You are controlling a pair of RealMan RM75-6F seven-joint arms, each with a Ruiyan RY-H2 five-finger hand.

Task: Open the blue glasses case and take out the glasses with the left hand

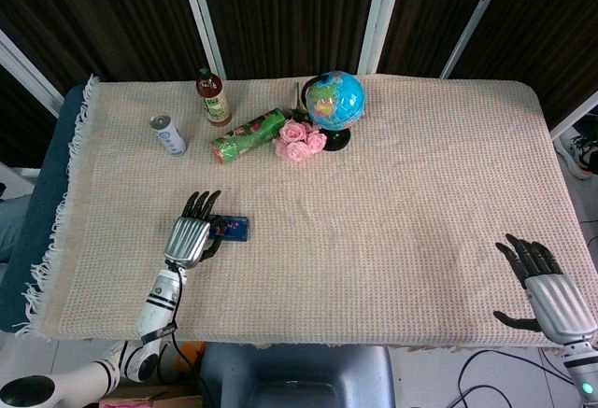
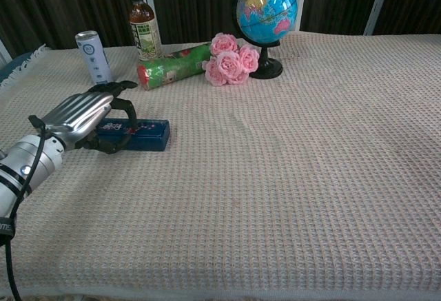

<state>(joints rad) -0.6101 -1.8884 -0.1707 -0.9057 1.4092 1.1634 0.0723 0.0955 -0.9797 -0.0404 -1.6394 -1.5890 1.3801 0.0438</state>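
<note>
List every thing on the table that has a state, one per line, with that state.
Case: closed, lying flat, left hand on it.
Left hand: fingers curled over the case's left end.
Right hand: fingers spread, holding nothing, at the table's near right edge.
Bottle: upright, capped.
Can: upright.
Green roll: lying on its side.
Globe: upright on its stand.

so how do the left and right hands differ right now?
The left hand lies over the left end of the blue glasses case, fingers curled onto it; the right hand touches nothing, fingers spread. The left hand is well onto the cloth-covered table, the right hand at its near right corner. The left shows in both views, the right only in the head view. Both are silver-backed with black fingers.
</note>
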